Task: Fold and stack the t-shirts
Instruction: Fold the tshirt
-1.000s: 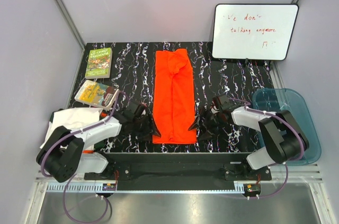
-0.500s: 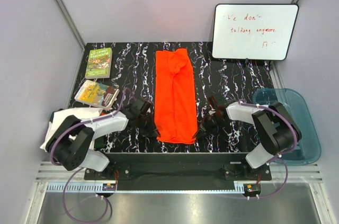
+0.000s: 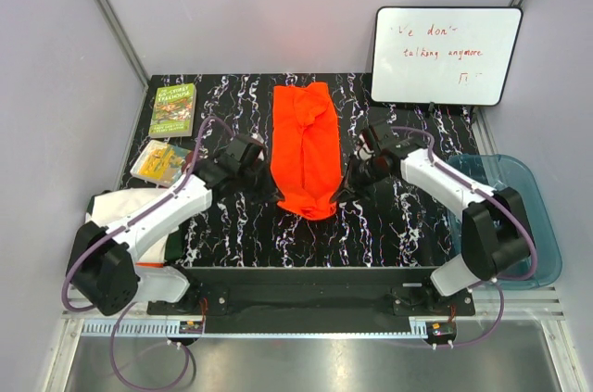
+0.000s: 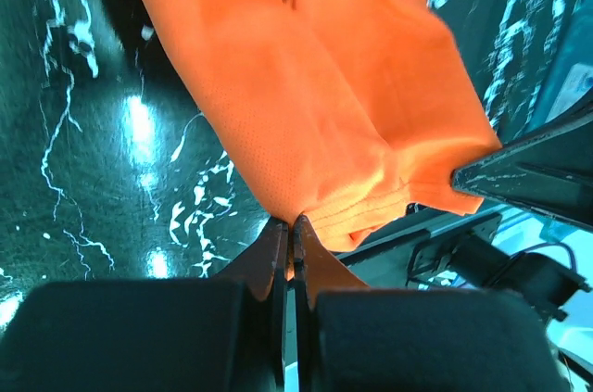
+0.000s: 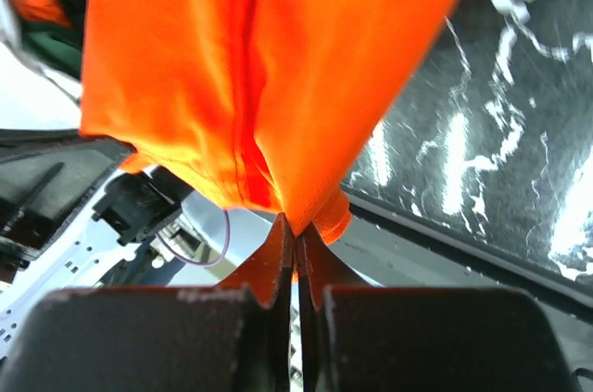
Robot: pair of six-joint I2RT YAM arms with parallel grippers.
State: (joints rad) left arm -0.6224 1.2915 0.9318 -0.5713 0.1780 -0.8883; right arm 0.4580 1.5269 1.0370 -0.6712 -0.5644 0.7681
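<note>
Pinching the near hem of the orange shirt [image 3: 306,142] at its two corners, I have both pairs of fingers closed on cloth. My left gripper [image 4: 293,222] has its jaws pressed together with only a thin fold of the left corner between the tips. My right gripper [image 5: 295,223] is clamped the same way on the right corner.

From above, the shirt is a long narrow strip in the middle of the table [image 3: 408,216], running from back to front. Its far end lies flat on the dark marbled top. The near end is held up off the surface, and the hem sags in a rumpled curve between my two grippers, which stand on either side of the strip, just beside it.

A white shirt [image 3: 120,207] lies folded on a pile of clothes at the table's front left, beside my left arm. Two books [image 3: 173,109] sit at the far left, a whiteboard [image 3: 445,54] leans at the far right, and a blue tub [image 3: 519,197] stands past the right edge.
</note>
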